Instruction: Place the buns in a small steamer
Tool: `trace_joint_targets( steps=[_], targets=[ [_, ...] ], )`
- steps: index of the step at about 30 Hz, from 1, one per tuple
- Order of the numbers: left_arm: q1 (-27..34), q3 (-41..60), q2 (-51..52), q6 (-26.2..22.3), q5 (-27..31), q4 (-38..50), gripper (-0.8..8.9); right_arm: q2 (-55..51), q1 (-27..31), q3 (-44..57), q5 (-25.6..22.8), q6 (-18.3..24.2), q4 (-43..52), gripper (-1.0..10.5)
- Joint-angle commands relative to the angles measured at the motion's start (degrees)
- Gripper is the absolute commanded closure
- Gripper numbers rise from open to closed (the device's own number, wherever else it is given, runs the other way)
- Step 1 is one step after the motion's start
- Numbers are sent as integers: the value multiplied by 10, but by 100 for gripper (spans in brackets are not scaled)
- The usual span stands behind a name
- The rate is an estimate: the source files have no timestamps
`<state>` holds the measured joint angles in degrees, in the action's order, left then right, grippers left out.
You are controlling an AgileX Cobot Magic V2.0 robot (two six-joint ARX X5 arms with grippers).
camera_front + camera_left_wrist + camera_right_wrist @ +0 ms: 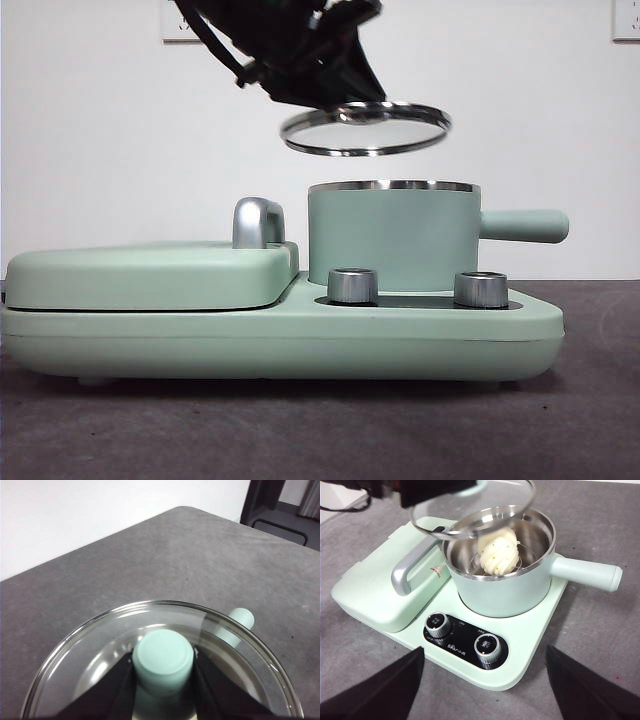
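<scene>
Front view shows the left gripper big and dark up high, pinching the green knob of the round glass lid — the lid hangs tilted in the air just above the small steamer. That steamer is a smooth mint-green pot with a shiny steel rim and a straight side handle. Inside it sits a ridged white bun with tiny green specks; the lid hides part of the pot, so maybe another bun is there, I cannot tell. Beside the pot lies the flat green griddle lid with a curved metal handle. Two ribbed metal dials stand in front. The right gripper waits wide open over the grey felt table
</scene>
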<state>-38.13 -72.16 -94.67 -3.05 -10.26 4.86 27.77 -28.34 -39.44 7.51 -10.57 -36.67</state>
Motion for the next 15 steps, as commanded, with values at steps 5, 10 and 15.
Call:
trace_joint_targets(
  steps=[5, 10, 15],
  targets=[
    [-19, -22, -40, -10, 0, 54, 799, 2, -4, -3, 0, -6, 6, 568],
    [-24, -22, -50, -16, 0, 68, 799, 2, -4, -3, 0, -6, 6, 568],
    [-24, -22, -58, -33, 12, 68, 799, 2, -4, -3, 0, -5, 6, 568]
  ],
)
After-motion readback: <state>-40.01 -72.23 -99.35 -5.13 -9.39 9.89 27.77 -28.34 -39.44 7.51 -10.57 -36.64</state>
